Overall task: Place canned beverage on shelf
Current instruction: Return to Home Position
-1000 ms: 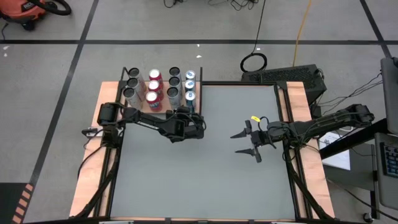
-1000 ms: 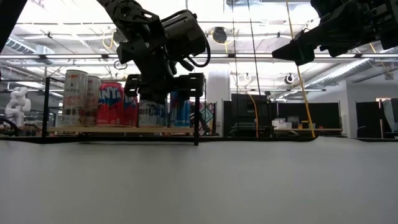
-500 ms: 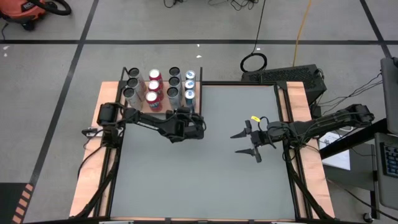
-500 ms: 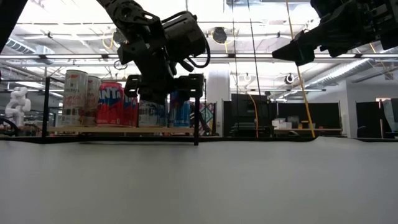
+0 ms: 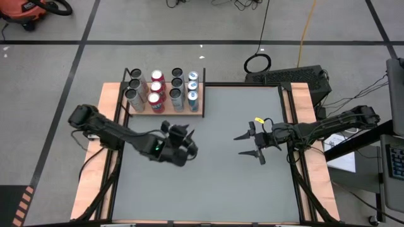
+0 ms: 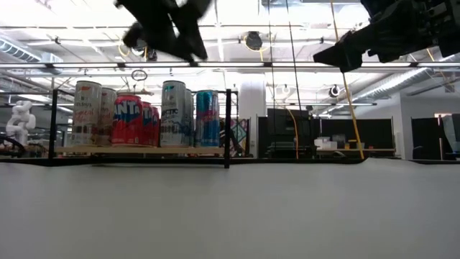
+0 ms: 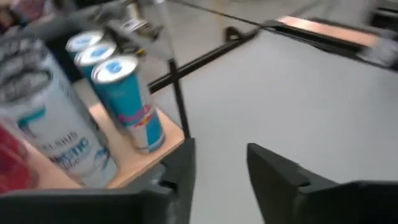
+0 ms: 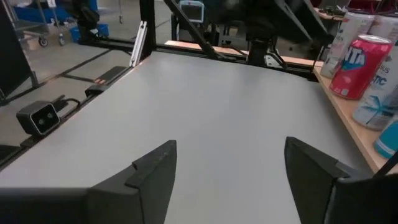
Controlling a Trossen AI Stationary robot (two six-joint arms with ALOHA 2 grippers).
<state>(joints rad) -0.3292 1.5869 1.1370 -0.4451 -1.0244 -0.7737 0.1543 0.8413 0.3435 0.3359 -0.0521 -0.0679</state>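
We see the flat, matte grey counter [image 5: 208, 189] bare along its near side. Above its left-middle part hangs the dark left tool [image 5: 188, 142], its two blunt fingers apart with nothing between them. Across from it, over the right-middle part, the dark right tool [image 5: 242, 145] hovers with its tapered fingers spread wide, also empty.

Farther back, at the counter's far left corner, stands the flat rectangular light-brown wood-grain shelf [image 5: 180, 111], framed by thin black metal posts. The slim glossy blue drink cans [image 5: 193, 86] stand upright on it, three in a line along its right edge, one behind another. They are well apart from the left tool and farther still from the right one. The nearest of them sits just beside the shelf's near right post and shows a round silver top.

To their left on the same board stand a row of white-and-teal cans [image 6: 172, 114], then smooth red cans [image 5: 156, 89], then pale cream cans [image 6: 88, 114] at the left end.
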